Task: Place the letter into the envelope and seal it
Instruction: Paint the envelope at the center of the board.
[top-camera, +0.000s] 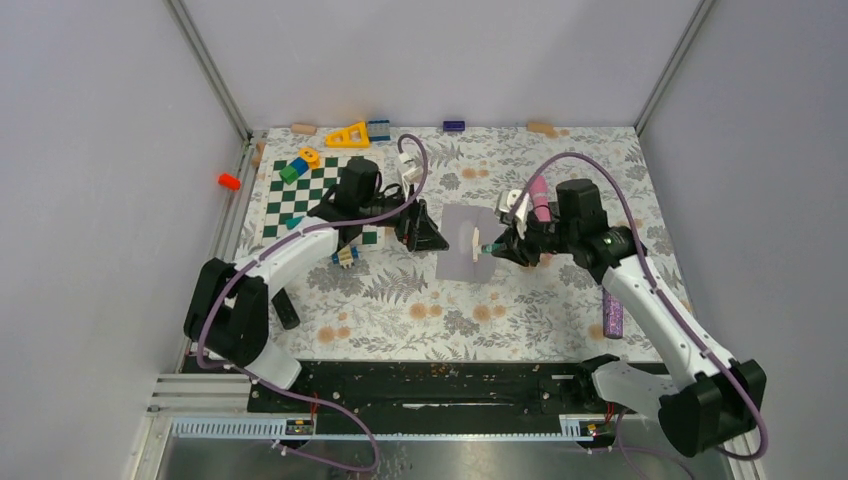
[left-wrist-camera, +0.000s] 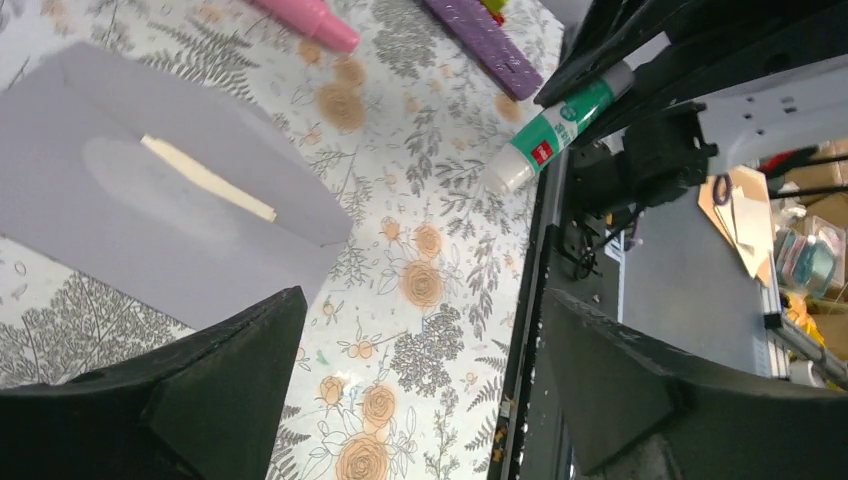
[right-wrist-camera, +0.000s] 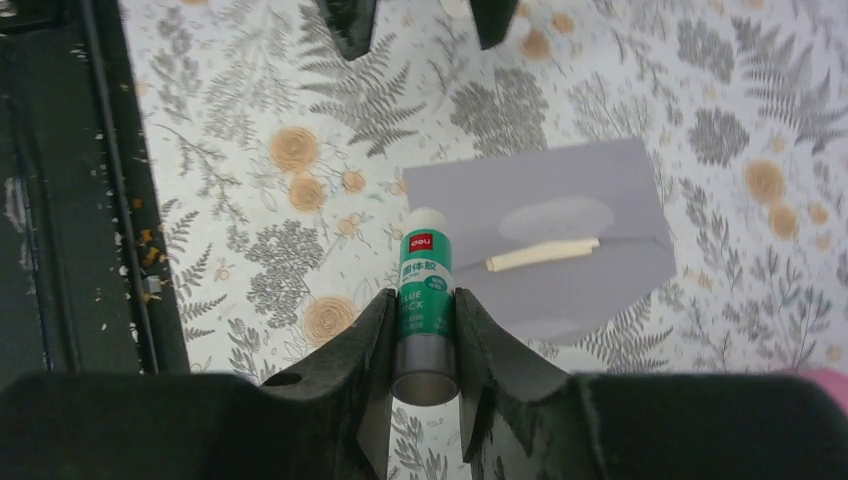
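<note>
A table covered with a fern-and-flower patterned cloth sits inside pale grey walls, with the two arms' bases on a black rail at the near edge. On the far left of the cloth lies a green-and-white checkered mat with coloured toy blocks on and around it, among them a yellow triangular block at the far edge. The envelope lies flat in the middle of the table, between the two grippers. A short cream strip runs across its middle, just beside a paler oval patch. The left gripper hovers just left of the envelope, its fingers spread wide and grasping nothing. The right gripper is at the envelope's right edge, clenched around a green-and-white glue stick whose white tip points at the envelope and reaches its edge. A pink marker lies on the far side of the right arm, and a purple pen-shaped stick lies near the right edge
</note>
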